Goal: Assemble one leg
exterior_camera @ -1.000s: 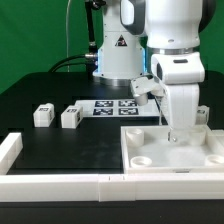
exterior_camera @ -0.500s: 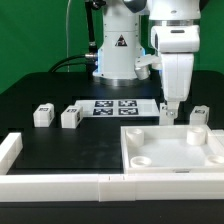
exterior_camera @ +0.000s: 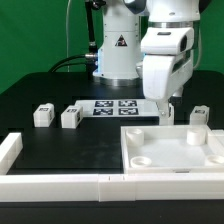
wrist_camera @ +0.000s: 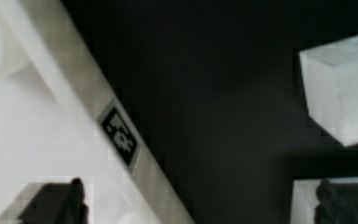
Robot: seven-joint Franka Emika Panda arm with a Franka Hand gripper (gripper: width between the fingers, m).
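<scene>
Two legs (exterior_camera: 42, 115) (exterior_camera: 70, 117), small white blocks with tags, stand at the exterior view's left. Another leg (exterior_camera: 198, 115) stands at the right behind the large white square panel (exterior_camera: 175, 152). My gripper (exterior_camera: 168, 112) hangs just behind the panel's far edge, left of that leg. In the wrist view the gripper (wrist_camera: 194, 205) is open and holds nothing, with dark fingers (wrist_camera: 51, 200) far apart. One finger is over the panel's edge (wrist_camera: 34, 120), which carries a tag (wrist_camera: 119, 135). A white leg (wrist_camera: 345, 85) lies beyond the other finger.
The marker board (exterior_camera: 110, 107) lies in front of the robot base. A long white bar (exterior_camera: 60, 185) runs along the front, and another white bar (exterior_camera: 10, 150) lies at the exterior view's left.
The gripper rose from low over the panel and moved back past its far edge. The wrist has since turned.
</scene>
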